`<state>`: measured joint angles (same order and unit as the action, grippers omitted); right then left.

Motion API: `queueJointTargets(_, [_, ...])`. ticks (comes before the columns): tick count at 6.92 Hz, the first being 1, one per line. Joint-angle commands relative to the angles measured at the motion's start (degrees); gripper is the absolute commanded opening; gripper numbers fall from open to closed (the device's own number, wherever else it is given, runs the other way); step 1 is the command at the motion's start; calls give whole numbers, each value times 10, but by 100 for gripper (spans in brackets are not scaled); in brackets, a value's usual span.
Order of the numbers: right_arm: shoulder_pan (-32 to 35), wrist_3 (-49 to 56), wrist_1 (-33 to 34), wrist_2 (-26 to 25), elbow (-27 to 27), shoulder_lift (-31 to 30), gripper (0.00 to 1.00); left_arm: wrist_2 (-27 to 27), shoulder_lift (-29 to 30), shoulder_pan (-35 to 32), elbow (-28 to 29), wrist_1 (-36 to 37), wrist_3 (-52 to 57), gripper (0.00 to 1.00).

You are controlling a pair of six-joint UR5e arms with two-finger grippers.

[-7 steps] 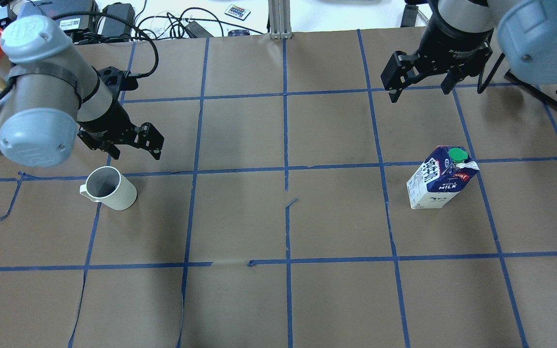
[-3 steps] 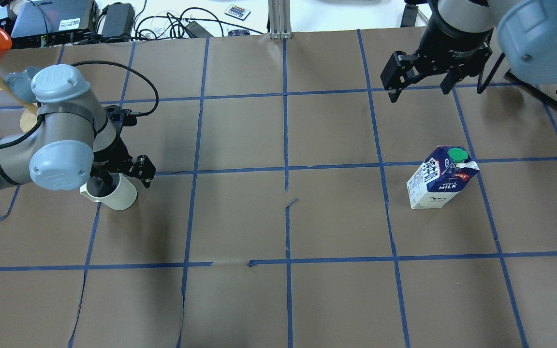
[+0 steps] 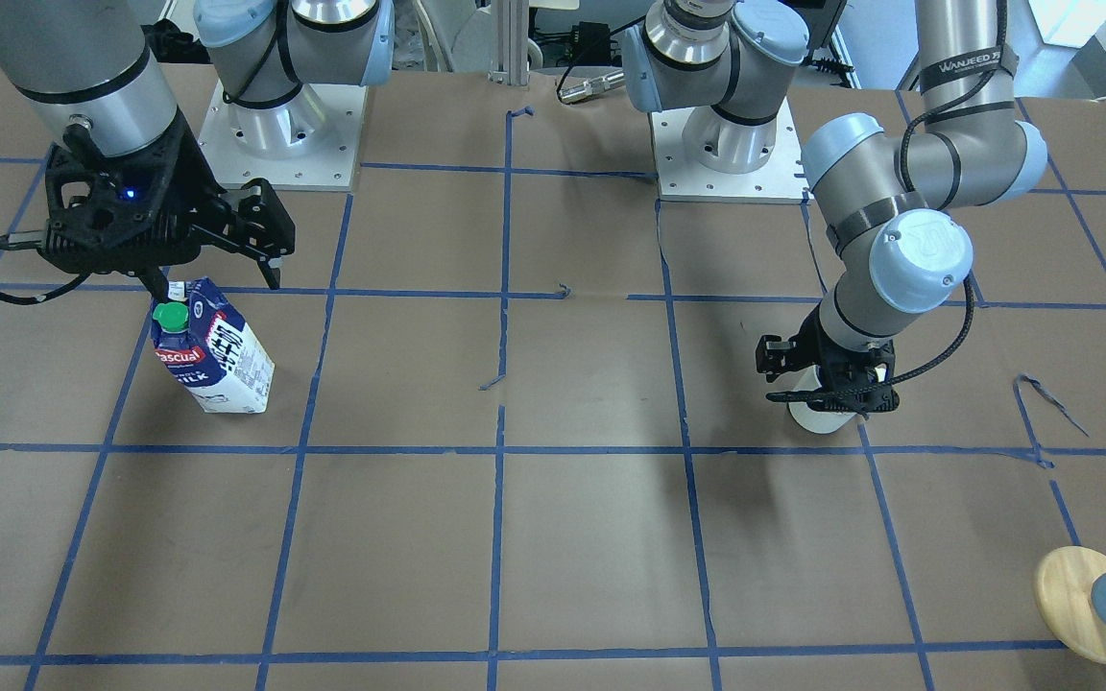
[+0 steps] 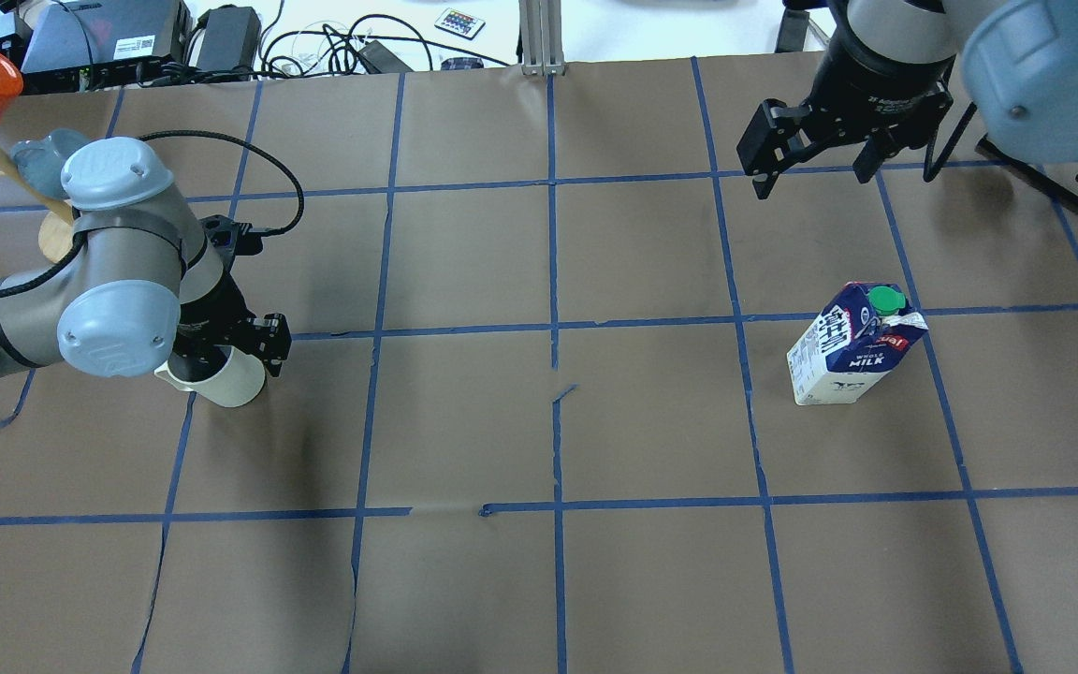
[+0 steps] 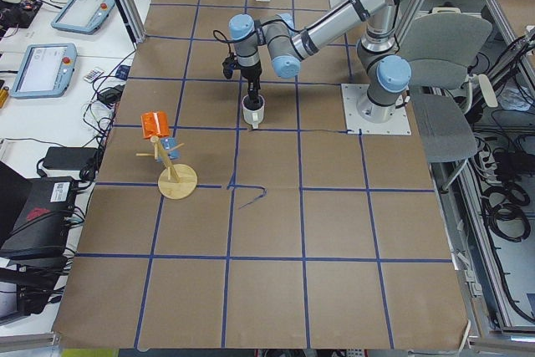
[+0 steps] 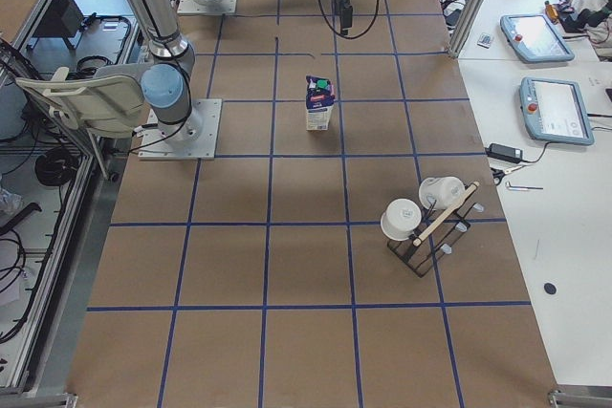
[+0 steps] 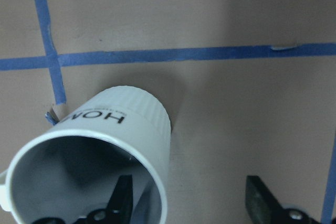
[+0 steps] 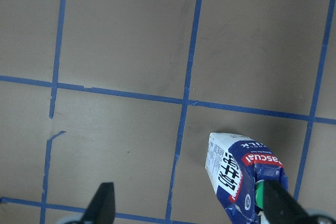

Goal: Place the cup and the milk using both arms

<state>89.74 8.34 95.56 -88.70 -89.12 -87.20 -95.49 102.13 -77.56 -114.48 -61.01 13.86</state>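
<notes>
We find the left gripper (image 7: 191,205), fingers apart, astride the rim of the white ceramic mug (image 7: 123,124). The blue-white milk carton (image 4: 843,360) and the right gripper (image 4: 813,178), likewise spread, are well apart from it.

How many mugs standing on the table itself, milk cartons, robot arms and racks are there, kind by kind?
Mug on the table: 1
Milk carton: 1
Robot arms: 2, left arm and right arm
Racks: 2, wooden rack and black rack
Total: 6
</notes>
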Motion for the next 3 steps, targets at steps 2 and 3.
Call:
queueJointTargets(2, [0, 0, 1, -1, 0, 0, 100, 0, -3, -5, 18, -1, 6, 0])
queueJointTargets(3, [-3, 1, 3, -3, 0, 0, 100, 0, -2, -15, 25, -3, 1, 0])
